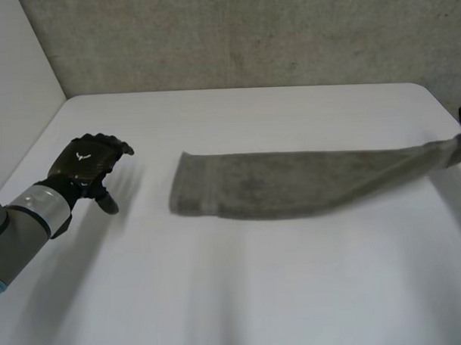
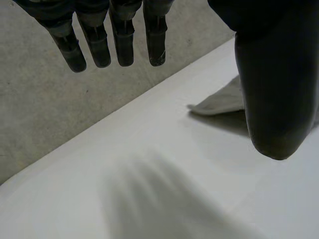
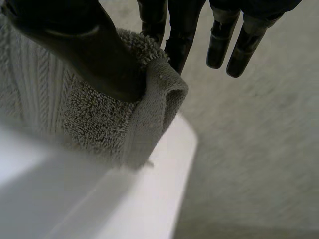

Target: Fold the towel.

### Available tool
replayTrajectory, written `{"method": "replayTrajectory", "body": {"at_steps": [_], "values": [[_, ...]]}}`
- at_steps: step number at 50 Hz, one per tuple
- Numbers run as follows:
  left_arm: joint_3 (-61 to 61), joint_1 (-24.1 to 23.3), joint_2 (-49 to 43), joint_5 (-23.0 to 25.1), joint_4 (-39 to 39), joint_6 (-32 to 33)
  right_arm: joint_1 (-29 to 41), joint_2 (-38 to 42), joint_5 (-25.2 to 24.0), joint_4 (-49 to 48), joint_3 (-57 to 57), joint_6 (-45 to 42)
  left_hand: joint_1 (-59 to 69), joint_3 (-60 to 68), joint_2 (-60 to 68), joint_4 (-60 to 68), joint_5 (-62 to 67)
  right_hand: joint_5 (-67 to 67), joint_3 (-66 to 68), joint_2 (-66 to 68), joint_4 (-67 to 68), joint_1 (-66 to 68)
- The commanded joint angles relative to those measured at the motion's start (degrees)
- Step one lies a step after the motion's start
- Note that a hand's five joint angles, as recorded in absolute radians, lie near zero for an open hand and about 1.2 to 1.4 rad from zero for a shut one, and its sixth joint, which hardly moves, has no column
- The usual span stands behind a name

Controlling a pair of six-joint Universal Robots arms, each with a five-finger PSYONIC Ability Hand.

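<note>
1. Stretched in one long band across the table (image 1: 242,293): the towel (image 1: 291,184), running from just left of the middle out to the right edge, raised at that far end and low at the other.
2. Pinched at the raised end by the right hand (image 3: 84,45), thumb pressed onto a bunched corner against the nearer fingers (image 3: 179,35), the others straight and free beside them.
3. Held spread and empty above bare table on the left side: the left hand (image 1: 85,166), fingers (image 2: 122,45) straight, thumb apart, well clear of the towel's loose end.
4. Judged to be a folding step; towel already folded lengthwise.
5. Could slip out of the pinch, with only a small hump of cloth under the thumb and every pull along the band landing on that one spot.
6. Could end up rumpled rather than flat. Already gathered toward the right end, so likely to give a crooked fold from here.
7. Could slide off the table, given the right hand's place at the very rim in the right wrist view, with nothing but grey concrete (image 3: 249,149) beyond.
8. Could run rightwards unchecked, with the left hand too far off to catch or pin the loose end.
</note>
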Motion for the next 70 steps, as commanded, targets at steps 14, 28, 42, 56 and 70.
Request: {"method": "replayTrajectory", "body": {"at_steps": [14, 28, 42, 56, 70], "values": [[-0.2, 0.0, 0.5, -0.1, 0.0, -0.8, 48.1, 12.1, 7.8, -1.7, -16.4, -2.1, -8.9, -3.3, -6.7, -3.8, -4.5, 3.9, -3.0, 6.8, -4.4, 5.6], [0.2, -0.7, 0.5, -0.1, -0.3, -0.9, 56.7, 26.7, 12.6, -2.1, -26.3, -2.8, -8.9, -3.3, -6.7, -3.8, -4.5, -46.9, -3.0, -44.0, -4.4, -45.2], [7.4, -5.1, 0.5, -0.2, -0.4, -10.8, 51.3, 6.7, 15.7, -7.3, -8.3, 3.2, -7.9, -3.3, -5.7, -3.8, -3.5, -66.1, -3.0, -63.2, -4.4, -64.4], [10.6, -13.6, -1.9, -0.3, 0.2, -15.7, 33.5, -7.1, 11.1, -7.7, 17.8, 12.1, -7.7, -3.3, -5.5, -3.8, -3.4, -66.1, -3.0, -63.2, -4.4, -64.4], [10.3, -15.1, -4.5, -0.3, 0.2, -15.8, 28.0, -2.2, 4.7, -11.9, 23.9, 12.4, -7.5, -3.3, -5.4, -3.8, -3.2, -48.9, -3.0, -46.0, -4.4, -47.1]]}}
